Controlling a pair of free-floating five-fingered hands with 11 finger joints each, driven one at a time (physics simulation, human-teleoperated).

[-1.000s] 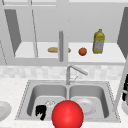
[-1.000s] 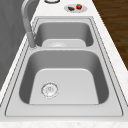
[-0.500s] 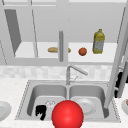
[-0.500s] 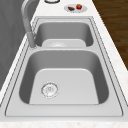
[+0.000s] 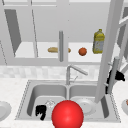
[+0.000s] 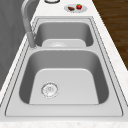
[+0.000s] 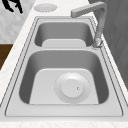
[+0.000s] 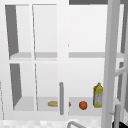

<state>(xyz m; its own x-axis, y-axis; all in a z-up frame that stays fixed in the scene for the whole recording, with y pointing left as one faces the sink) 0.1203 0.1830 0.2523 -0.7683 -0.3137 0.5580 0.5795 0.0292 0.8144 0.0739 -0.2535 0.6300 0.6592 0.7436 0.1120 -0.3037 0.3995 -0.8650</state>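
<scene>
Above the sink (image 5: 111, 110), a wall cabinet stands with its right door (image 5: 110, 50) swung out toward us. On its lower shelf we see a bread roll (image 5: 53, 49), a round orange fruit (image 5: 82, 51) and a yellow bottle (image 5: 98, 42). The right hand (image 5: 118, 76) sits at the door's handle (image 5: 114, 67), its dark fingers seemingly curled round the bar. Set against the pictures of a second ago, the door has swung further out and the hand has moved with it, so we judge the pull is still under way. The left hand (image 5: 40, 111) hangs at the sink's front edge, fingers loose and holding nothing, beside a big red ball (image 5: 67, 115). A plate (image 7: 72, 88) lies in the right basin.
</scene>
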